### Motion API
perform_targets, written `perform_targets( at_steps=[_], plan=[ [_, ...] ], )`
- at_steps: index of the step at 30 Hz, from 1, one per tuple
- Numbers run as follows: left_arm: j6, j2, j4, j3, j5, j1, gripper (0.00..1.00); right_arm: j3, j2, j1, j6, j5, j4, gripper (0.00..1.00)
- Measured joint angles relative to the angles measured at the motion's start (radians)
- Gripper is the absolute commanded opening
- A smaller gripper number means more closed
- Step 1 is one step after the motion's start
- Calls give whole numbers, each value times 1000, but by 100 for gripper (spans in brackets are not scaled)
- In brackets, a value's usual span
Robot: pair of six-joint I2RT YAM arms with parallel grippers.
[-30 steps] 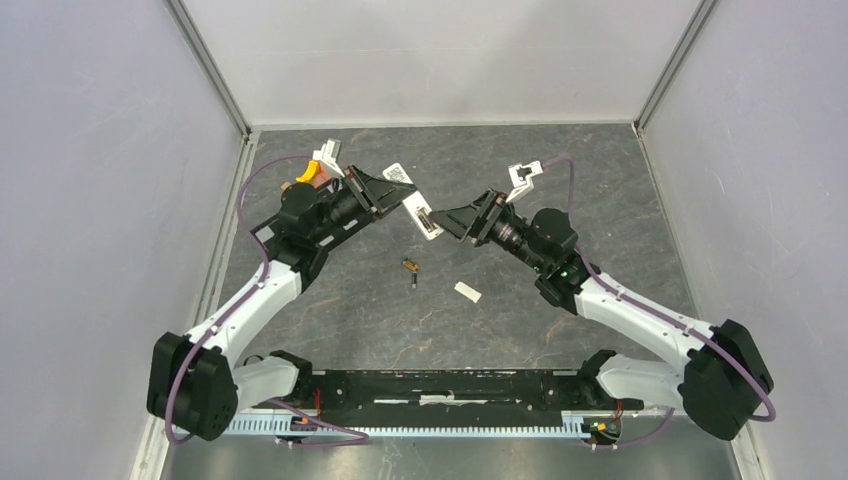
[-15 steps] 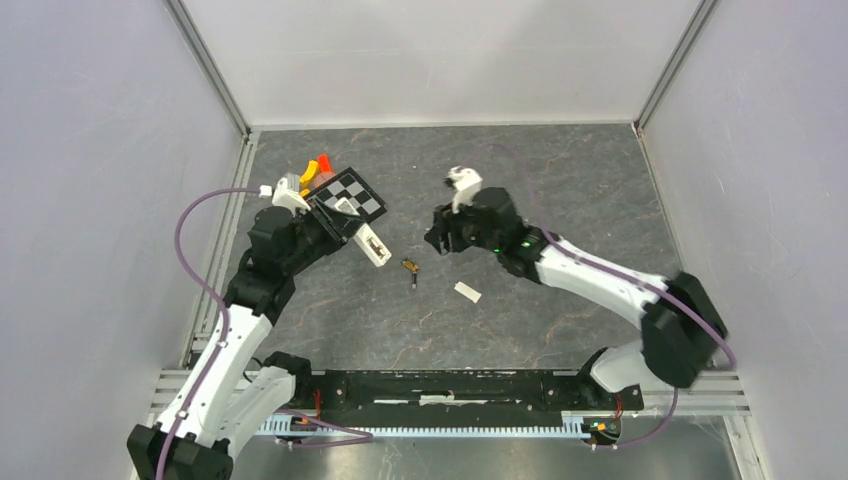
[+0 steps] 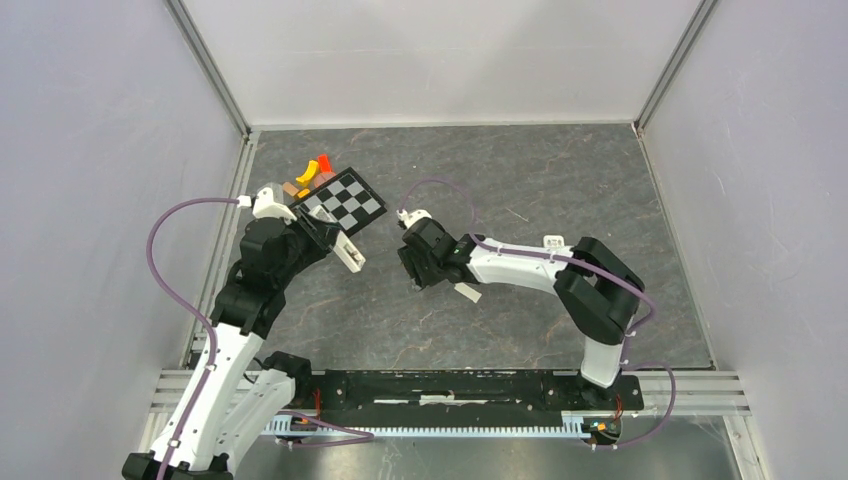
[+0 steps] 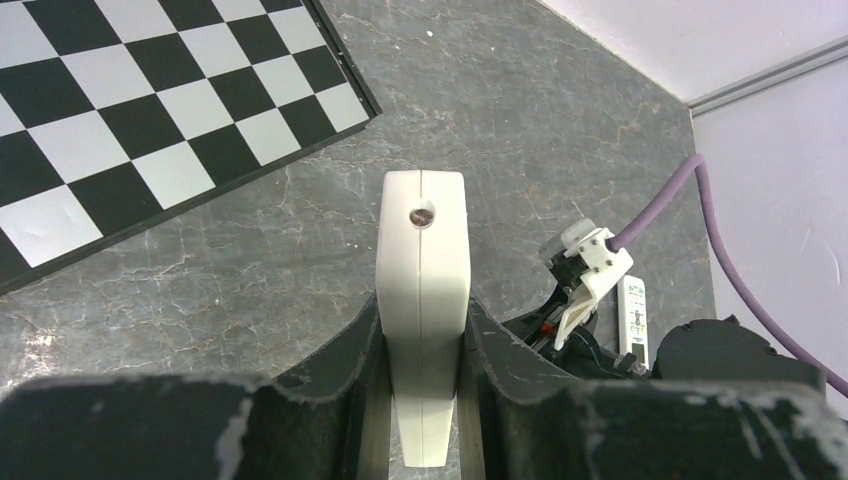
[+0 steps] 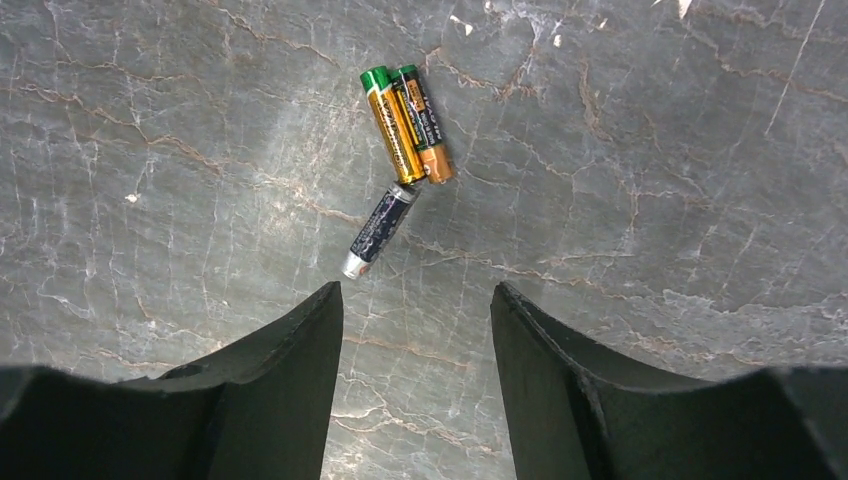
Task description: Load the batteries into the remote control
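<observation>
My left gripper (image 3: 332, 238) is shut on the white remote control (image 3: 352, 257) and holds it above the table at centre left. In the left wrist view the remote (image 4: 424, 230) stands edge-on between my fingers (image 4: 424, 310). My right gripper (image 3: 418, 270) points down at mid-table and hides the batteries in the top view. In the right wrist view it (image 5: 415, 295) is open and empty above the table. Just ahead of it lie a gold battery and a black and copper one, both with green ends (image 5: 405, 122), side by side, and a dark battery (image 5: 378, 232) with a silver end.
A checkerboard card (image 3: 345, 198) lies at the back left, with small orange and red pieces (image 3: 315, 168) behind it. A narrow white strip (image 3: 466, 292) lies right of my right gripper, also in the left wrist view (image 4: 633, 318). Walls enclose the table.
My left arm has carried the remote down and to the left. My right arm has swung left and lowered over the batteries, which it now hides in the top view.
</observation>
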Motion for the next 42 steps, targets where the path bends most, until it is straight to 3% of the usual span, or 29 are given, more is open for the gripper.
perform_targets(
  at_steps=[6,10,17,24,30,37,42],
  plan=[
    [6,1,0,0,-6,0,2,40,43,19,56,24,-5,60],
    [7,1,0,0,-6,0,2,100,95,31,82,46,-14,42],
    [7,0,0,-1,-10,0,2,230,209,43,113,103,-100,35],
    [7,-2,0,-1,-16,0,2,230,214,47,125,126,-161,25],
    [7,-5,0,-1,-18,0,2,227,214,50,135,121,-163,11],
    [7,-5,0,-1,-18,0,2,185,187,51,132,108,-129,7],
    [7,-4,1,-1,-7,0,2,38,89,50,66,85,-28,7]
  ],
)
